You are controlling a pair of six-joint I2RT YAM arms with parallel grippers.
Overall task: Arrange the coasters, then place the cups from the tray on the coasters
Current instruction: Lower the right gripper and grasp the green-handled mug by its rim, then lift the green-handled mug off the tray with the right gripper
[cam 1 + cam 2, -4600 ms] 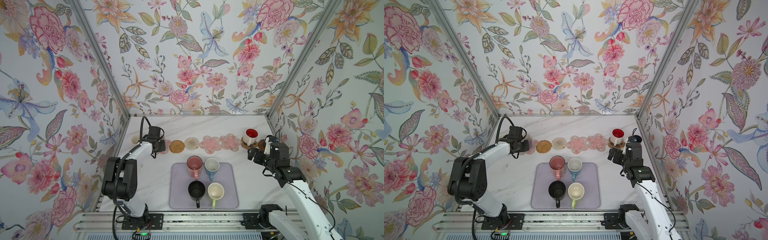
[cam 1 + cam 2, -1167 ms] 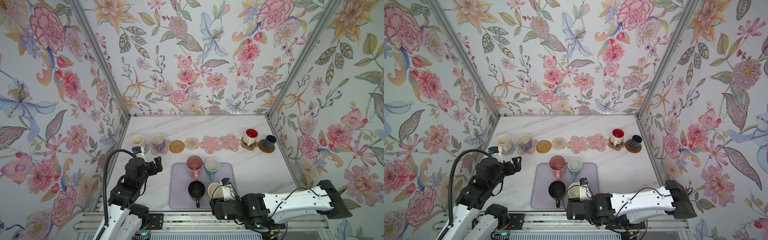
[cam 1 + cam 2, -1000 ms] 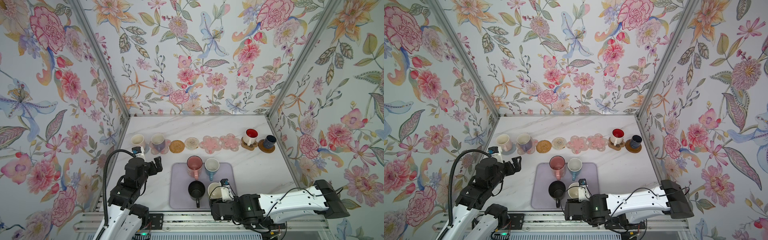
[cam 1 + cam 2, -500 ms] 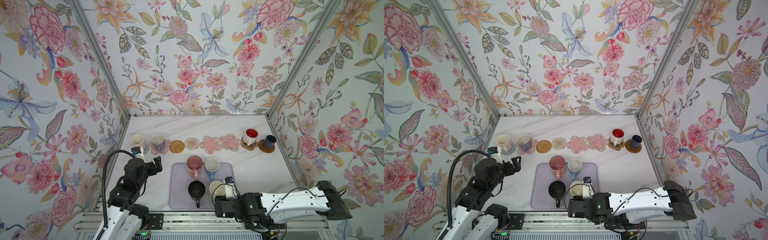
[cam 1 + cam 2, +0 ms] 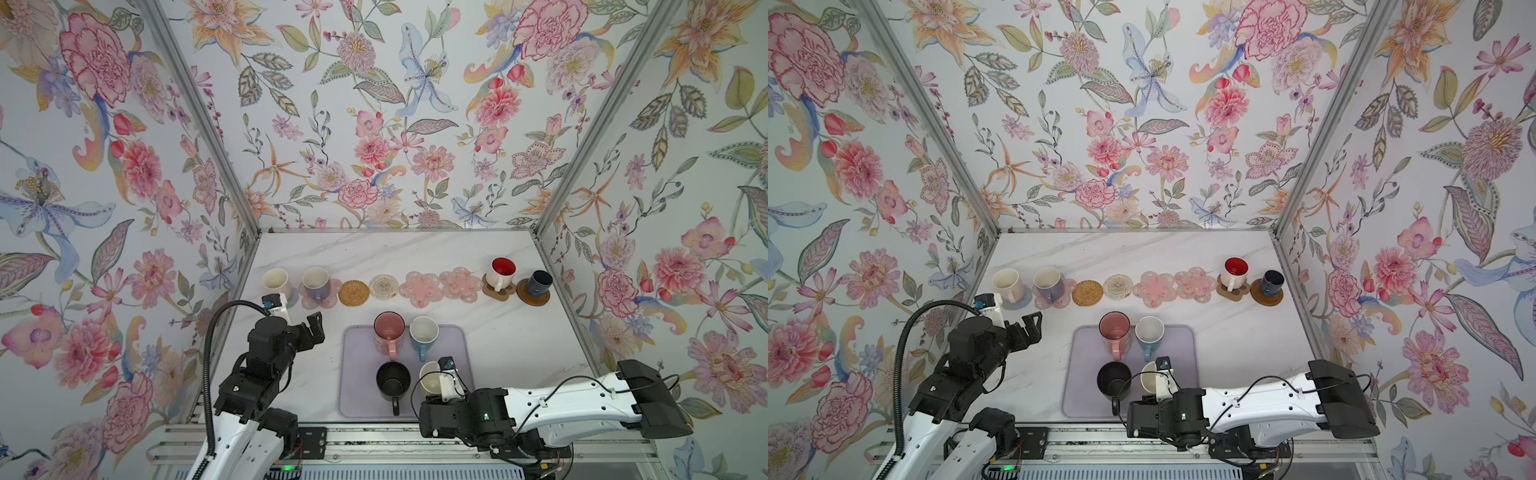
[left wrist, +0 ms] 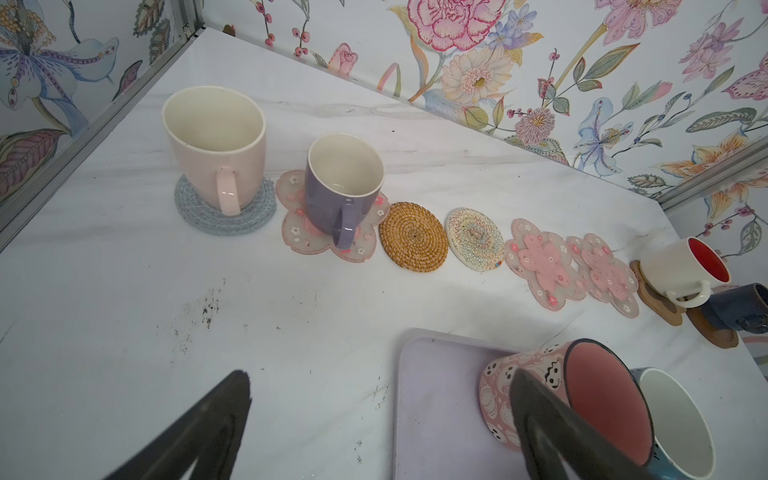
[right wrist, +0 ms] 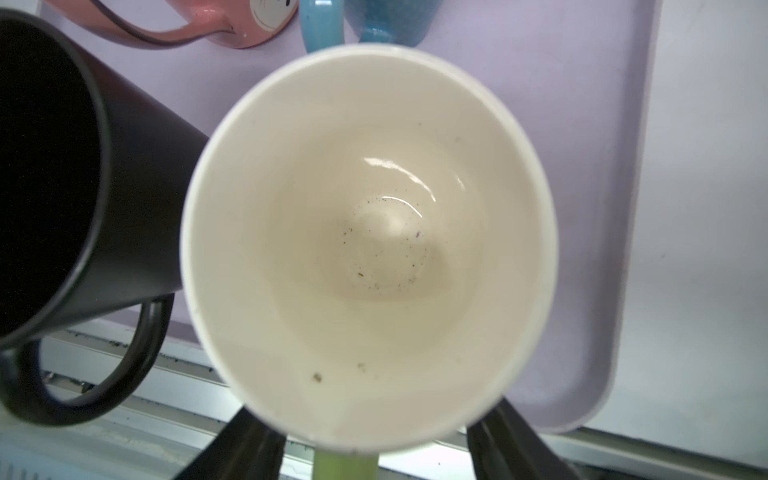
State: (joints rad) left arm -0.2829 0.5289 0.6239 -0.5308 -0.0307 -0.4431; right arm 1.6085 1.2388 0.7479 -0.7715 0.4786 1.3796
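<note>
Several cups stand on the lavender tray (image 5: pixel 357 374): pink (image 5: pixel 389 328), blue (image 5: pixel 424 332), black (image 5: pixel 392 380) and light green (image 5: pixel 430 376). My right gripper (image 7: pixel 372 415) hangs over the green cup, its jaws open on either side of the green handle (image 7: pixel 345 465) without touching it. My left gripper (image 5: pixel 309 332) hovers open and empty left of the tray. Along the back lies the row of coasters. The rattan (image 5: pixel 353 292), beige woven (image 5: pixel 383 286) and two pink flower (image 5: pixel 421 289) ones are bare. Cream-pink (image 6: pixel 214 141), lavender (image 6: pixel 343 183), red-inside (image 5: pixel 500 272) and navy (image 5: pixel 539 282) cups stand on the others.
Flowered walls close in the marble table (image 5: pixel 519 332) on three sides. The right arm (image 5: pixel 561 405) lies along the front rail (image 5: pixel 374 436). The black cup's handle (image 7: pixel 83 374) hangs over the tray's front rim, right beside my right gripper.
The right gripper's jaws have narrowed around the green cup's handle, and that arm has shifted slightly left. The left arm has not moved.
</note>
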